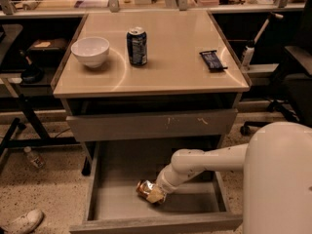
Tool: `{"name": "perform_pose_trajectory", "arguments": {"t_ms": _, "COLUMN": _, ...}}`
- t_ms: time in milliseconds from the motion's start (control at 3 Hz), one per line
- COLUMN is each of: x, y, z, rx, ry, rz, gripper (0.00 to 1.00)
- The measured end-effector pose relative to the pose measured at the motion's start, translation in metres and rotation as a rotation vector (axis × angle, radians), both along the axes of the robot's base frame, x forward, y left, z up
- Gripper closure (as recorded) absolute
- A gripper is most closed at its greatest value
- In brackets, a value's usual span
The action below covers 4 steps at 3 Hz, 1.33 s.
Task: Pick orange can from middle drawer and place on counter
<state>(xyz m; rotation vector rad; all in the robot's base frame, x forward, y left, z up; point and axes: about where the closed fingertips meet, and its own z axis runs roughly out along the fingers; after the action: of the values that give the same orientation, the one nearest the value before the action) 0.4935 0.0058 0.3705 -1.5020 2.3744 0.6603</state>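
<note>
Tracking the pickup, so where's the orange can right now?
In the camera view, the orange can sits on the floor of the open middle drawer, near its front centre, at the gripper.

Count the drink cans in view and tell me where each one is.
2. The dark blue can stands on the counter; the orange can sits in the open middle drawer, at the tool. Others may hide behind the arm.

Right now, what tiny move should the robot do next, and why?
Probably a small lift straight up. The tool is down in the open middle drawer, right against the orange can, which looks to lie on the drawer floor. The can has to rise above the drawer's walls before it can go to the counter.
</note>
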Motion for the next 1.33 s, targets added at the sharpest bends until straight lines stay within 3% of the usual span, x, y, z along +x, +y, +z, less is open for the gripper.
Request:
{"name": "perform_pose_trajectory", "arguments": {"t_ms": 333, "x": -0.011, "y": -0.002, "z": 0.032, "rx": 0.024, "ry": -0.015, "rz": 0.003, "gripper": 1.00}}
{"name": "perform_pose_trajectory", "arguments": {"t_ms": 1000, "x": -0.025, "y": -0.023, "z": 0.136, "rx": 0.048, "ry": -0.063, "rz": -0.059, "gripper": 1.00}}
{"name": "perform_pose_trajectory", "arguments": {"t_ms": 1333, "x": -0.025, "y": -0.023, "z": 0.137, "rx": 0.048, "ry": -0.064, "rz": -0.059, "gripper": 1.00}}
